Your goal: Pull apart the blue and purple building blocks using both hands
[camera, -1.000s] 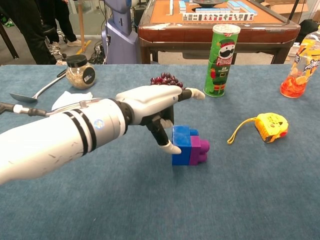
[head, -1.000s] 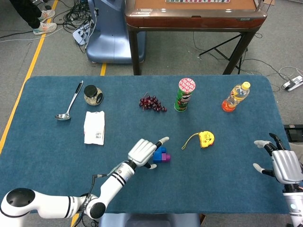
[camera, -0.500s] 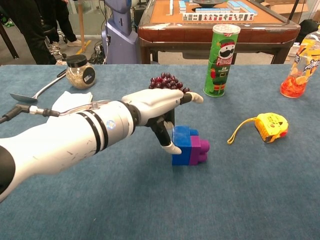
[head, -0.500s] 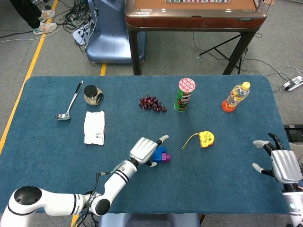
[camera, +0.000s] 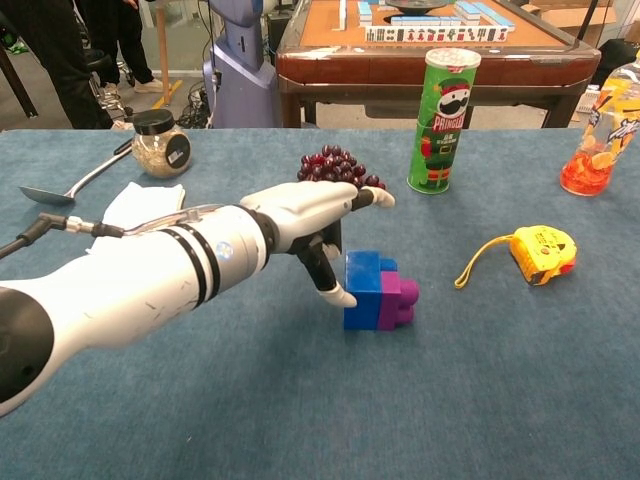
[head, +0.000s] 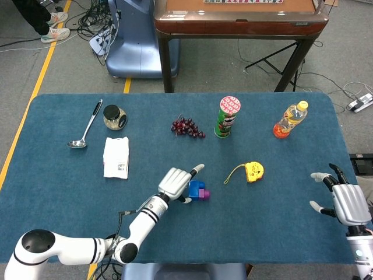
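Here the blue block (camera: pixel 364 290) and the purple block (camera: pixel 397 299) sit joined together on the blue tabletop (head: pixel 70 186), the purple one on the side toward the yellow tape measure (head: pixel 253 171), which lies just beyond them. The left hand (camera: pixel 312 215) reaches in from the opposite side of the blocks, its fingers spread; the thumb tip touches the blue block's near face while a long finger stretches out above the blocks, and the hand does not grip them. The right hand (head: pixel 348 202) rests well apart from the blocks, past the tape measure at the tabletop's edge, fingers apart and holding nothing. Behind the blocks lies a bunch of dark grapes (head: pixel 187 127), with a green Pringles can (head: pixel 228 116) standing beside it and an orange drink bottle (head: pixel 289 119) further along. On the far side from these are a white packet (head: pixel 116 157), a small jar (head: pixel 114 116) and a metal ladle (head: pixel 86 127).
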`<action>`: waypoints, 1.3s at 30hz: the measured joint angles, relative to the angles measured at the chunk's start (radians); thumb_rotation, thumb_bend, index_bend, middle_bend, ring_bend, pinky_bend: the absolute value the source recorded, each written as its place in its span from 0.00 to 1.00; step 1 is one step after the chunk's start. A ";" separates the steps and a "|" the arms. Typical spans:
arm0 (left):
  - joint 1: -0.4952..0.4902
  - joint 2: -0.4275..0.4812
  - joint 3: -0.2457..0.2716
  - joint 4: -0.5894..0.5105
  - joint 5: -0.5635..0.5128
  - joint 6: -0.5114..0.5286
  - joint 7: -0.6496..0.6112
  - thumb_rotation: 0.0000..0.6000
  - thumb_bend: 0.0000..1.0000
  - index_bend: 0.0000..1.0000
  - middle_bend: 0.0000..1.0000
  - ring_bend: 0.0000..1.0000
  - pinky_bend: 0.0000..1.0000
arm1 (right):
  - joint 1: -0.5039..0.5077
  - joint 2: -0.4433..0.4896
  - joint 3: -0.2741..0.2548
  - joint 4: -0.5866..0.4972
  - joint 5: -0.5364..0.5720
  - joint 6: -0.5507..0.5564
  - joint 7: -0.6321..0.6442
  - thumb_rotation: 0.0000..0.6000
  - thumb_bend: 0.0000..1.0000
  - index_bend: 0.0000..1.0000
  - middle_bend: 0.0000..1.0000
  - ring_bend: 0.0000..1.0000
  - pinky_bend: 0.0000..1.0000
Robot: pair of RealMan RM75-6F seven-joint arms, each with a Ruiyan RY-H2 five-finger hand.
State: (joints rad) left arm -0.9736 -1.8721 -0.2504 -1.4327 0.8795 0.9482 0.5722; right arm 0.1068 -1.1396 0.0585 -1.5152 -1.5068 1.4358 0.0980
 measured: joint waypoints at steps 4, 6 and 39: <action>0.000 0.002 0.012 0.016 -0.004 0.002 0.009 1.00 0.00 0.08 1.00 1.00 1.00 | 0.002 -0.005 -0.001 0.003 -0.001 -0.004 0.001 1.00 0.00 0.34 0.40 0.38 0.65; 0.002 0.004 0.018 0.021 0.001 0.010 0.013 1.00 0.00 0.08 1.00 1.00 1.00 | 0.003 -0.007 -0.002 0.006 -0.001 -0.006 0.001 1.00 0.00 0.34 0.40 0.38 0.65; -0.063 -0.009 -0.025 0.028 -0.116 -0.004 0.008 1.00 0.00 0.12 1.00 1.00 1.00 | 0.002 -0.024 -0.007 0.037 0.005 -0.013 0.030 1.00 0.00 0.34 0.40 0.38 0.65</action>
State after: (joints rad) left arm -1.0361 -1.8807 -0.2759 -1.4044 0.7635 0.9437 0.5801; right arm 0.1091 -1.1633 0.0514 -1.4786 -1.5021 1.4225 0.1280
